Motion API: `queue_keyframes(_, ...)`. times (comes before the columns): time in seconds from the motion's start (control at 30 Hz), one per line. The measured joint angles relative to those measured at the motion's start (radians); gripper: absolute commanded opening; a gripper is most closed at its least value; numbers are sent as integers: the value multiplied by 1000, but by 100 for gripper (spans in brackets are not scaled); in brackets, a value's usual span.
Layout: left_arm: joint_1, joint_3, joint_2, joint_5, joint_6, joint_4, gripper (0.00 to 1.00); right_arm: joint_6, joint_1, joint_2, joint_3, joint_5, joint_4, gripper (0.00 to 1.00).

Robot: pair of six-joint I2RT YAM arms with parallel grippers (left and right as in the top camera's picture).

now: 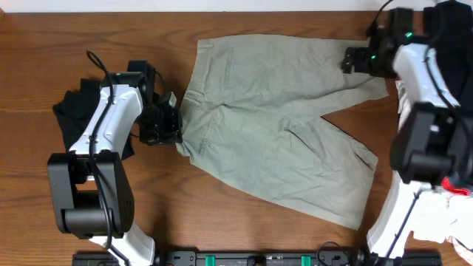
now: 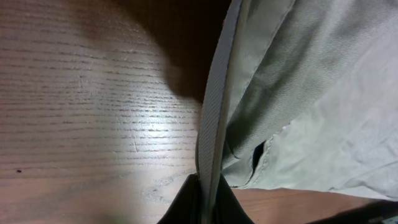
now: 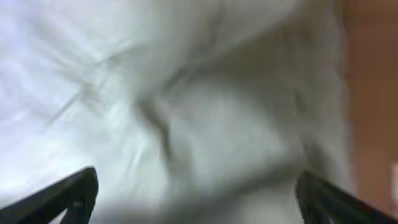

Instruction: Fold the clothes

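Khaki shorts [image 1: 273,125] lie spread on wooden table [image 1: 44,44]; left gripper [image 1: 173,133] pinches waistband [image 2: 211,112]; right gripper [image 1: 352,59] jaws spread wide

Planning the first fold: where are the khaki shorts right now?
In the overhead view the khaki shorts lie spread across the middle of the table, waistband pinched by the left gripper, one leg end beneath the open right gripper.

Bare counter [image 1: 44,37] lay open across the upper left and lower middle of the frame. The shorts [image 1: 273,111] covered the centre; a black garment [image 1: 72,118] blocked the left edge, piled clothes [image 1: 454,214] the right.
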Motion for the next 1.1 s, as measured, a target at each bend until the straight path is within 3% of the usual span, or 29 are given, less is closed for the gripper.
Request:
queue_keyframes(0.23, 0, 0, 0, 0, 0, 15, 7, 79, -2, -321, 51, 97, -378, 99)
queue_keyframes(0.37, 0, 0, 0, 0, 0, 25, 7, 129, -6, -401, 1, 115, -480, 99)
queue_keyframes(0.53, 0, 0, 0, 0, 0, 32, 7, 178, -11, -507, -246, 83, -475, 99)
queue_keyframes(0.87, 0, -2, 0, -1, 0, 58, 8, 351, -9, -1051, -855, -2, -338, 99)
queue_keyframes(1.1, 0, -2, 0, 0, 0, 57, 8, 480, 10, -1256, -1154, -43, -286, 99)
